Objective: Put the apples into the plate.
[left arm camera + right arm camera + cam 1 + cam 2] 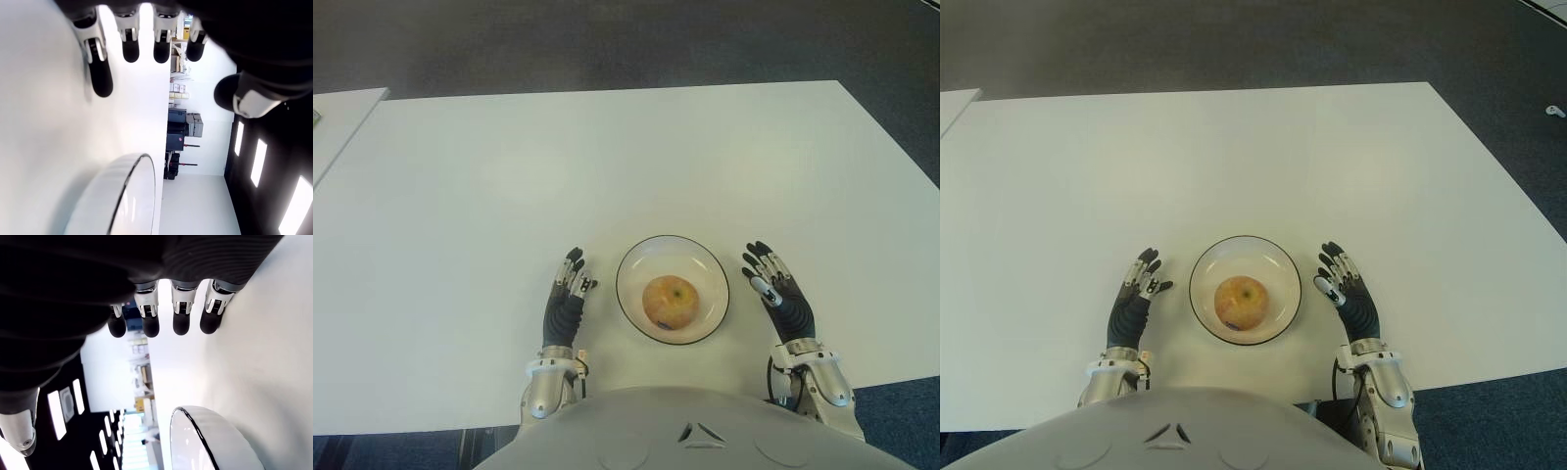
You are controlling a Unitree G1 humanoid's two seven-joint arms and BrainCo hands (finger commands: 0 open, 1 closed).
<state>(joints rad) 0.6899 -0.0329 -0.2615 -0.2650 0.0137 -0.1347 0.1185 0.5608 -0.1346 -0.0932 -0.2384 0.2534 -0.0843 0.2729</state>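
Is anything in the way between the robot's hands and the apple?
Nothing visible. The apple already lies in the plate. The left hand shows left of the plate and the right hand right of it, both open and empty, with only bare table between each hand and the plate's rim.

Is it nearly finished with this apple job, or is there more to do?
It looks finished. The one apple in view already sits in the plate, near its middle. Nothing is in hand: the left hand shows just left of the plate and the right hand just right of it, both with fingers extended and holding nothing. No other apple shows on the white table, so nothing visible is left to move.
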